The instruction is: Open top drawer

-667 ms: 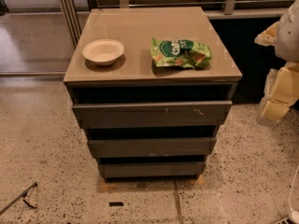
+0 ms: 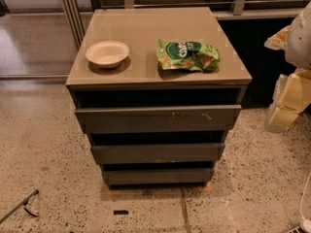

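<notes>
The top drawer (image 2: 158,119) is the widest of three flat dark grey fronts of a cabinet, with small pale scratch marks (image 2: 206,115) right of centre. A dark gap shows between it and the tan cabinet top (image 2: 146,38). Two narrower fronts, the middle one (image 2: 158,153) and the bottom one (image 2: 158,176), lie below it. My gripper (image 2: 285,103) is a cream-coloured part at the right edge of the view, beside the cabinet's right side, apart from the drawer front and holding nothing that I can see.
A white bowl (image 2: 108,53) and a green snack bag (image 2: 187,55) lie on the cabinet top. The white arm body (image 2: 300,38) fills the upper right edge. Speckled floor surrounds the cabinet; a thin dark rod (image 2: 19,205) lies at the lower left.
</notes>
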Controlling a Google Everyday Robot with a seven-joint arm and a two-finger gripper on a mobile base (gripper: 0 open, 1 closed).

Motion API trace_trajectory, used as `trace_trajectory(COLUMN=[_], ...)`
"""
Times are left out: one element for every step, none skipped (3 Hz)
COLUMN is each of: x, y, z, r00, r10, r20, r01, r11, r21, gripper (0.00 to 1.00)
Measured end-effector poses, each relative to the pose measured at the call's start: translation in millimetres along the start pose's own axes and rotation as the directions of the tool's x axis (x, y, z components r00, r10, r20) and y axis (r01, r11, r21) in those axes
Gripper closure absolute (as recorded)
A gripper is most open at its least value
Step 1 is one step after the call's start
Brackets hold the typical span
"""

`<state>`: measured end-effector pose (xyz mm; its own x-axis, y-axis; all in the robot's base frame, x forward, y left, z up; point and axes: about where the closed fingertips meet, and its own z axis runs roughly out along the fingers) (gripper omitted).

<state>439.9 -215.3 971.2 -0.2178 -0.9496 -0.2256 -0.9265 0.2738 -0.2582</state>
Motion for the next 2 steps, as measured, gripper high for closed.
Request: trace_trajectory(x=[2.6,-0.8], y=[2.7,10.4], z=[27.8,89.4], r00=[1.000,0.999], r10=[0.005,0.006], r20=[0.026,0.050], r01=[-0.004,-0.002], r11=[0.9999,0.9967], r21=[-0.012,-0.081], gripper=[0.00,0.00])
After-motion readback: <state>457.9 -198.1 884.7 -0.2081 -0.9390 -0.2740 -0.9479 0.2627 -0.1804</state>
